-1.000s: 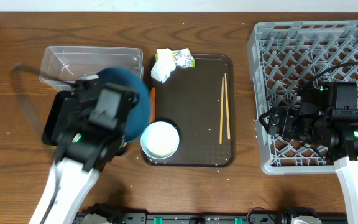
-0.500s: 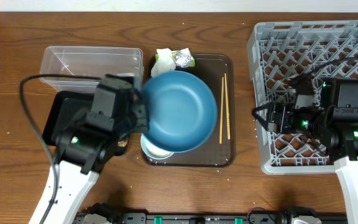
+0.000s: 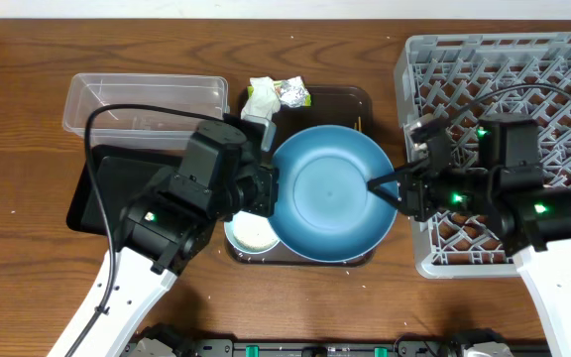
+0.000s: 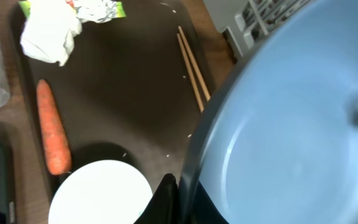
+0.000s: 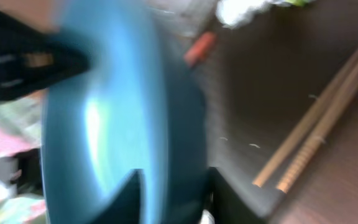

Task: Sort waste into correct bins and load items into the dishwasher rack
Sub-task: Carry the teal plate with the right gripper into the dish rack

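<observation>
Two grippers meet on my one blue plate point(image 3: 330, 193), held above the brown tray point(image 3: 327, 101): the left gripper point(image 3: 271, 192) is clamped on its left rim, while the right gripper point(image 3: 383, 188) straddles the right rim, and blur hides whether it grips. The left wrist view shows me one carrot point(image 4: 53, 134), one white bowl point(image 4: 101, 193), and two chopsticks point(image 4: 192, 67) further right.

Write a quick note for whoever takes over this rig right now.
Left gripper: shut on the left rim of the large round blue plate, held over the brown serving tray.
Right gripper: fingers straddle the plate's right rim; firm grip unclear.
On the tray: crumpled white tissue, green-and-silver wrapper, orange carrot, white bowl, wooden chopsticks.
Done: plate lifted.
Left: plate into the grey plastic rack, then bowl and chopsticks; waste into the clear plastic tub or black tray.
</observation>
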`<state>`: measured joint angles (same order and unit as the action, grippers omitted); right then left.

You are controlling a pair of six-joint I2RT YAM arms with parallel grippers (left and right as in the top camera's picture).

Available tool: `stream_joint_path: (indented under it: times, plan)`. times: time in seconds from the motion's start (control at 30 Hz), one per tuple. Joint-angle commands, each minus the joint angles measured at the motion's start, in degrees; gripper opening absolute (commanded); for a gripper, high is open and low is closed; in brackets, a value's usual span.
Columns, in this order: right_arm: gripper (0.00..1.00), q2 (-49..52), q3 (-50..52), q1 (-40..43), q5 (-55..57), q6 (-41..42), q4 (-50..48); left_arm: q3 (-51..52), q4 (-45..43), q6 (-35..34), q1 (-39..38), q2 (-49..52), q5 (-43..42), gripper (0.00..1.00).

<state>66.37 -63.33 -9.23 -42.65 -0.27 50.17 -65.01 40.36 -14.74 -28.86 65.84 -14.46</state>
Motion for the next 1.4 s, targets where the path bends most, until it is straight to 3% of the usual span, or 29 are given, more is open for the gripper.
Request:
stream_joint_path:
  times: [0.0,0.27,0.4,0.43,0.47,0.6,0.8,0.87,1.13,1.37]
  plan:
    - [0.01,2.0,-0.6,-1.5,8.6,1.5,0.2,-1.4,-1.0,0.8,-1.1,-0.4,0.1,0.06]
    - [0.01,1.9,-0.7,-1.6,14.3,2.9,-2.0,-1.4,-1.9,0.8,-1.1,-0.5,0.1,0.09]
    - [0.01,0.2,-0.7,-1.0,29.1,7.8,-2.6,-1.4,-1.9,0.8,-1.1,-0.5,0.1,0.41]
    - [0.01,-0.4,-0.7,-0.6,36.3,9.7,-2.7,-1.4,-1.9,0.8,-1.1,-0.5,0.1,0.57]
    - [0.01,-0.8,-0.7,-0.3,41.0,11.1,-2.8,-1.4,-1.9,0.8,-1.1,-0.5,0.1,0.65]
    - [0.01,-1.5,-0.7,1.9,64.2,18.1,-4.5,-1.4,-1.9,0.8,-1.1,-0.5,0.1,0.73]
    - [0.01,-1.0,-0.7,5.6,95.2,18.2,-17.1,-1.4,-1.3,0.8,-1.1,-0.5,0.1,0.83]
    - [0.01,-0.6,-0.7,7.4,100.9,13.7,-24.2,-1.4,-0.6,0.8,-1.1,-0.5,0.1,0.84]
    - [0.01,4.2,-0.7,16.3,101.2,-18.8,-50.1,-1.4,0.1,0.8,-1.1,-0.5,0.1,0.86]
    - [0.01,11.6,-0.7,23.7,99.2,-35.1,-65.7,-1.4,0.1,0.8,-1.1,-0.5,0.1,0.9]
